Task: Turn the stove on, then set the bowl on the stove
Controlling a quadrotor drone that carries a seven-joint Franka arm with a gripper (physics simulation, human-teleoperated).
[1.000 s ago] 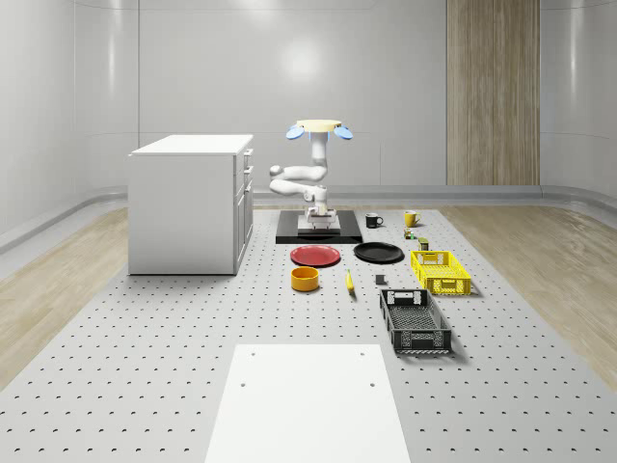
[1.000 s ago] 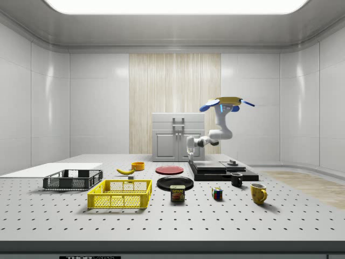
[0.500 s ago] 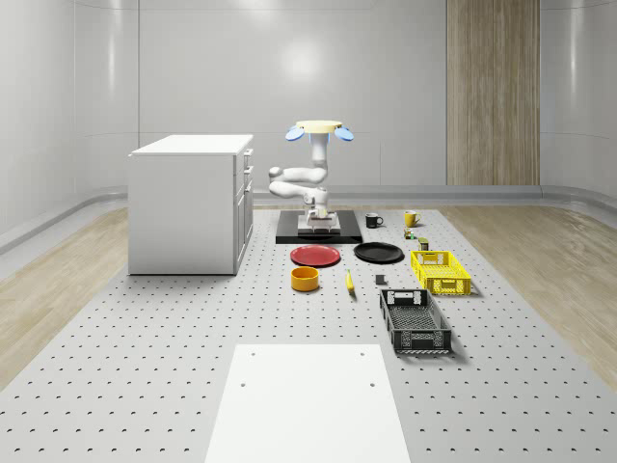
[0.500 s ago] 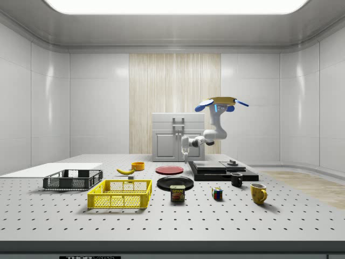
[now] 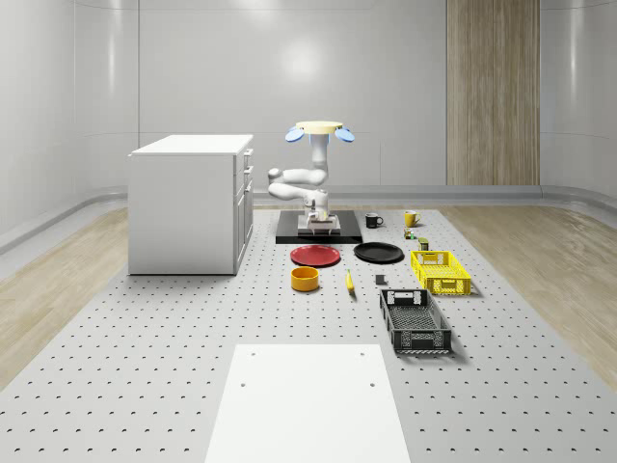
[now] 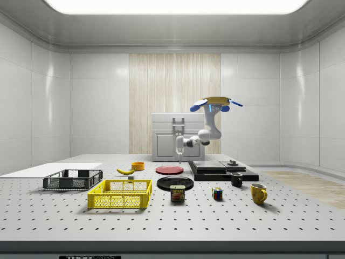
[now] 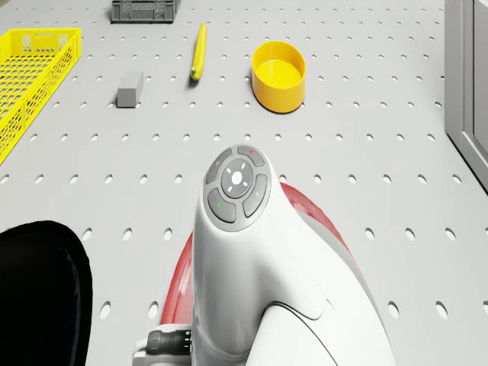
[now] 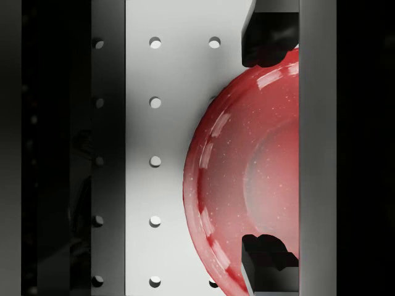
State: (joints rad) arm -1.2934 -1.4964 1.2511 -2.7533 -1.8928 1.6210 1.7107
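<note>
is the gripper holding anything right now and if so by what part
Nothing is held. The gripper is open above the red plate, with the drone hovering near the stove.

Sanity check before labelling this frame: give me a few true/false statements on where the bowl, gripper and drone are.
1. The yellow bowl sits on the stove. False: it stands on the table, past the red plate.
2. The gripper hangs over the red plate's edge. True, per the wrist view.
3. The gripper holds the bowl. False: its fingers are open and empty.
4. The drone hovers in the air. True.
5. The banana lies inside the yellow crate. False: it lies on the table beside the bowl.
</note>
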